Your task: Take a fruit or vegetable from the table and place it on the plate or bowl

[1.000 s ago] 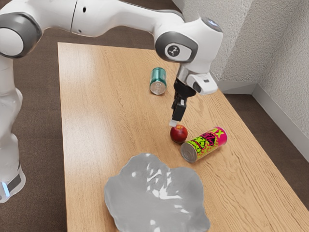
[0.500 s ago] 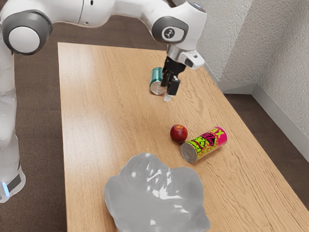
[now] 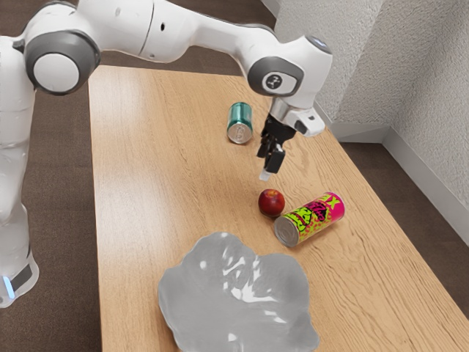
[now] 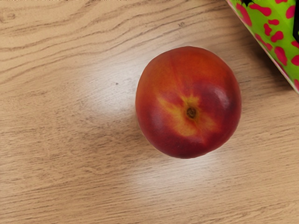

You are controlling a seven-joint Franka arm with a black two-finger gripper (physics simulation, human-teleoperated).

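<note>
Hovering above the wooden tabletop (image 3: 146, 161), the black tool (image 3: 269, 166) hangs from the white arm's wrist, pointing down; whether it is open or closed cannot be told from this side. In the exterior view the peach (image 3: 271, 202) sits on the tabletop at 6 o'clock from the tool, apart from it. The wrist view shows the peach (image 4: 188, 101) as round and smooth, deep red with a yellow-orange blush around its brown stem pit, resting on pale, streaky wood grain (image 4: 70, 116). Just beside the peach, at 4 o'clock in the exterior view, a pink and lime-green drink can (image 3: 309, 218) lies on its side, its silver end facing the bowl. A teal can (image 3: 239, 122) lies on its side at 10 o'clock from the tool. The grey bowl (image 3: 238, 297), shallow, glossy and wavy-rimmed, sits at 7 o'clock from the peach, well apart.
</note>
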